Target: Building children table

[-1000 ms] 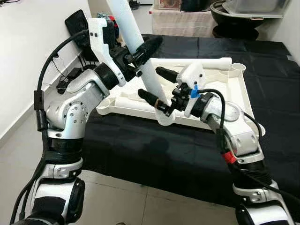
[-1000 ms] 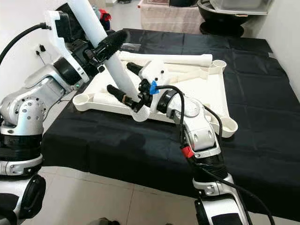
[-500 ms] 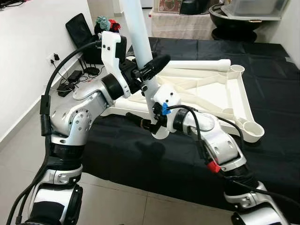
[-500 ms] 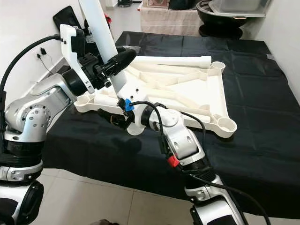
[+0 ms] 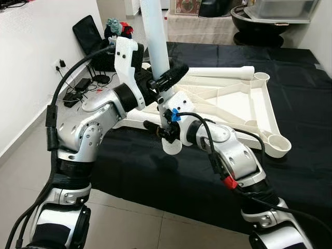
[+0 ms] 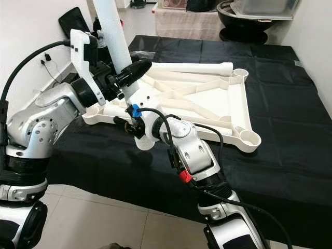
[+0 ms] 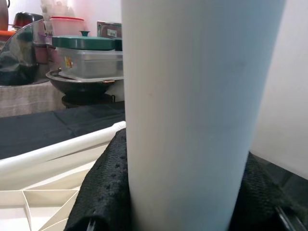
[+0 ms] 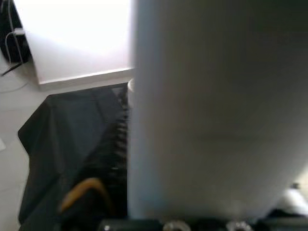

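Both end effectors grip one white table leg held nearly upright.

The left end effector [image 5: 165, 83], arm bent and reaching inward, pinches the table leg [image 5: 157, 44] mid-shaft; the right end effector [image 5: 162, 130], forearm folded across the body, clamps it near the flared lower end, above the black-draped tabletop [image 5: 290, 78]'s near edge. The upturned white table frame [image 5: 233, 101] lies just behind.

- A thick white tube [image 8: 211, 106] stands blurred and very close to the lens.
- Black cloth [image 8: 72, 130] drapes down beside it.
- A pale floor [image 8: 19, 125] and a bright white wall [image 8: 72, 33] lie beyond.
- One black finger [image 8: 113, 159] presses against the tube's edge.
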### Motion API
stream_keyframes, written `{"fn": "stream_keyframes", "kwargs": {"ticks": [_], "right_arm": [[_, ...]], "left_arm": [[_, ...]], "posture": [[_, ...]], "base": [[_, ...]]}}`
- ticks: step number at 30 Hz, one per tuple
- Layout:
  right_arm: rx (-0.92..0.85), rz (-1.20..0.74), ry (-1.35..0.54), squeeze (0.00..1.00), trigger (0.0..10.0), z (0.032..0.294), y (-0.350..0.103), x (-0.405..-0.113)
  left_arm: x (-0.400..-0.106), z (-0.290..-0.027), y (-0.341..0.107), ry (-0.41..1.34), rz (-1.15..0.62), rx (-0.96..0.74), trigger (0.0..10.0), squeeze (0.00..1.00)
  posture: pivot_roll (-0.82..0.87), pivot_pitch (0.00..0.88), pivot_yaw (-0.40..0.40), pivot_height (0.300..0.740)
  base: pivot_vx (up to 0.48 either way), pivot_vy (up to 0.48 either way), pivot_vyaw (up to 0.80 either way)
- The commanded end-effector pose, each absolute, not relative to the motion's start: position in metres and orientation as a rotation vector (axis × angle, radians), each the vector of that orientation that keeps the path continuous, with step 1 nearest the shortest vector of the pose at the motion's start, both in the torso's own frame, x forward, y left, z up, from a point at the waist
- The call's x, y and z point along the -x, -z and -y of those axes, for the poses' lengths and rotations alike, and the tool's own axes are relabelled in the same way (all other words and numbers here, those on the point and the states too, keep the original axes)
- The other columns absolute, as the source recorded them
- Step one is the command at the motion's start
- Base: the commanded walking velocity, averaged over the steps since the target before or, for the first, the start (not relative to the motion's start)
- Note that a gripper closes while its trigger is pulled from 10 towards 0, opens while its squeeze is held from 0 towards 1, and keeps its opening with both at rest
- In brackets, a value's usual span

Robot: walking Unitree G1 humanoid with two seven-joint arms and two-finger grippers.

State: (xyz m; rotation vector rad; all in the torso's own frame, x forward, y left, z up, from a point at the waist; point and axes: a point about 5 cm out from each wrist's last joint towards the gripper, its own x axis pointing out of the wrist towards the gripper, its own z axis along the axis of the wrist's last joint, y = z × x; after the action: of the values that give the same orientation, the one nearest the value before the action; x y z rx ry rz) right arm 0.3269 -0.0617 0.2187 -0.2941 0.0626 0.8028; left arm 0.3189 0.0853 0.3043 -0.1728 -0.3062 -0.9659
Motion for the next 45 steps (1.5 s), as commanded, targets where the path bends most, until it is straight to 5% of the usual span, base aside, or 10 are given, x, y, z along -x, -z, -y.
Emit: {"fn": "stream_keyframes", "kwargs": {"ticks": [1,17,18,19,38,39,40,41,42,45], "right_arm": [[0.276,-0.065,-0.825,0.0,0.0,0.052,-0.219,-0.326],[0.238,-0.067,-0.791,0.0,0.0,0.05,-0.222,-0.326],[0.232,-0.062,-0.777,0.0,0.0,0.05,-0.222,-0.326],[0.227,-0.056,-0.766,0.0,0.0,0.051,-0.222,-0.327],[0.154,-0.013,-0.472,0.0,0.0,0.097,-0.225,-0.348],[0.144,-0.007,-0.438,0.0,3.7,0.104,-0.225,-0.35],[0.144,-0.007,-0.438,0.0,3.7,0.104,-0.225,-0.35],[0.128,0.005,-0.41,0.0,6.2,0.11,-0.225,-0.351],[0.104,0.023,-0.387,0.0,10.0,0.116,-0.227,-0.352],[0.027,0.08,-0.338,0.0,10.0,0.128,-0.235,-0.351]], "left_arm": [[-0.307,-0.072,-0.31,1.065,0.353,0.17,0.0,0.0],[-0.301,-0.065,-0.307,1.088,0.362,0.187,0.0,0.0],[-0.301,-0.065,-0.307,1.091,0.373,0.196,0.5,1.0],[-0.3,-0.065,-0.308,1.092,0.387,0.199,10.0,1.0],[-0.317,-0.154,-0.348,0.6,0.572,0.363,10.0,1.0],[-0.321,-0.166,-0.341,0.493,0.551,0.382,10.0,1.0],[-0.321,-0.166,-0.341,0.493,0.551,0.382,10.0,1.0],[-0.324,-0.176,-0.332,0.4,0.524,0.401,10.0,0.69],[-0.327,-0.188,-0.321,0.283,0.491,0.393,10.0,0.0],[-0.326,-0.207,-0.288,0.117,0.373,0.372,10.0,0.0]], "posture": [[-0.08,0.004,0.051,0.74],[-0.09,0.0,0.05,0.74],[-0.09,0.0,0.053,0.74],[-0.09,0.0,0.052,0.74],[-0.08,0.027,0.04,0.74],[-0.08,0.03,0.041,0.74],[-0.08,0.03,0.041,0.74],[-0.08,0.03,0.043,0.74],[-0.07,0.027,0.044,0.74],[-0.07,0.026,0.041,0.74]], "base": [[0.0,0.0,0.0],[0.0,0.0,0.0],[0.0,0.0,0.0],[0.0,0.0,0.0],[0.0,0.0,0.0],[0.0,0.0,0.0],[0.0,0.0,0.0],[0.0,0.0,0.0],[0.0,0.0,0.0],[0.0,0.0,0.0]]}}
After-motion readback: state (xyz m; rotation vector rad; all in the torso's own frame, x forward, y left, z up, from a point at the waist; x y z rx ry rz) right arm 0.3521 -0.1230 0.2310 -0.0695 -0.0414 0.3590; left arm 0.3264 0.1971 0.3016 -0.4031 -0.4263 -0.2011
